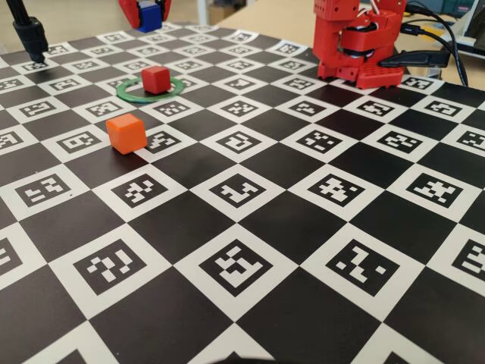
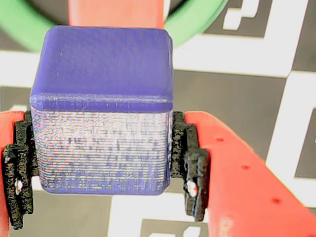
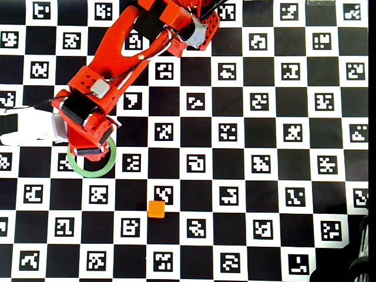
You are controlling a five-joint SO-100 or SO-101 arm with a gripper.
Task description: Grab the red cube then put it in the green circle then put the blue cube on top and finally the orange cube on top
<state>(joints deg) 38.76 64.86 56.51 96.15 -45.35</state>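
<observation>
The red cube (image 1: 155,79) sits inside the green circle (image 1: 132,96) at the far left of the board. High above it in the fixed view hangs my gripper (image 1: 148,24), shut on the blue cube (image 1: 151,14). The wrist view shows the blue cube (image 2: 101,98) pinched between the black pads (image 2: 190,168) of the gripper (image 2: 103,170), with the red cube (image 2: 116,12) and the green circle (image 2: 19,29) below and beyond it. The orange cube (image 1: 126,133) rests on the board nearer the camera, apart from the ring. In the overhead view the arm hides the red and blue cubes.
The red robot base (image 1: 356,42) stands at the back right with black cables (image 1: 432,45) beside it. A black stand (image 1: 30,34) rises at the far left. In the overhead view the orange cube (image 3: 156,209) lies down and right of the green circle (image 3: 94,174).
</observation>
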